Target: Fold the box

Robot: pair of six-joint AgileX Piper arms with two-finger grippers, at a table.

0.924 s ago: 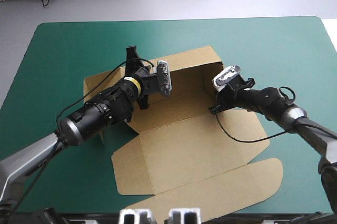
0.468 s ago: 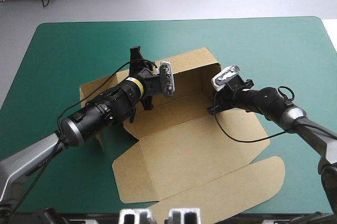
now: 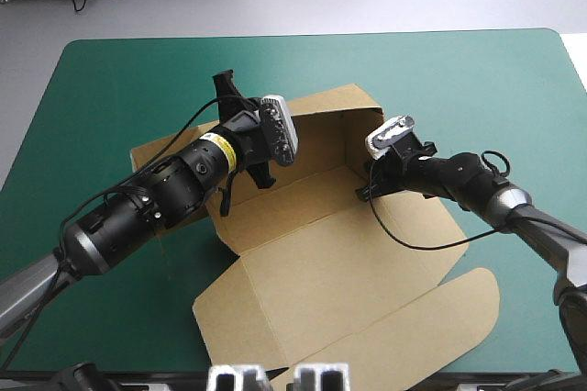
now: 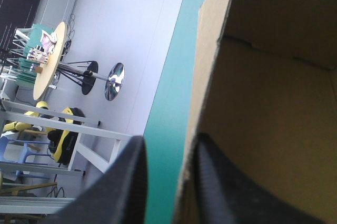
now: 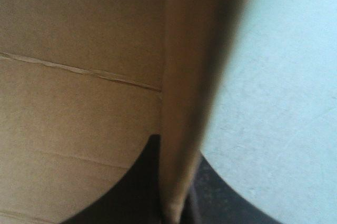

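Where the teal-green bench spreads under both my arms, the brown box lies about at its middle, only partly raised. Its far wall stands up, and so does its right wall, meeting it at the far right corner. The floor and the lid lie flat toward the near edge, the lid's rounded flap closest to me. A side flap sticks out to the left, under my left arm.

My left gripper is at the far left corner of the box. It is partly open, closing on a standing panel's edge between its black fingers, with a slit of teal-green beside the outer one.

My right gripper is clamped tight on the near end of the right wall, one finger inside the box, the other outside over the bench.
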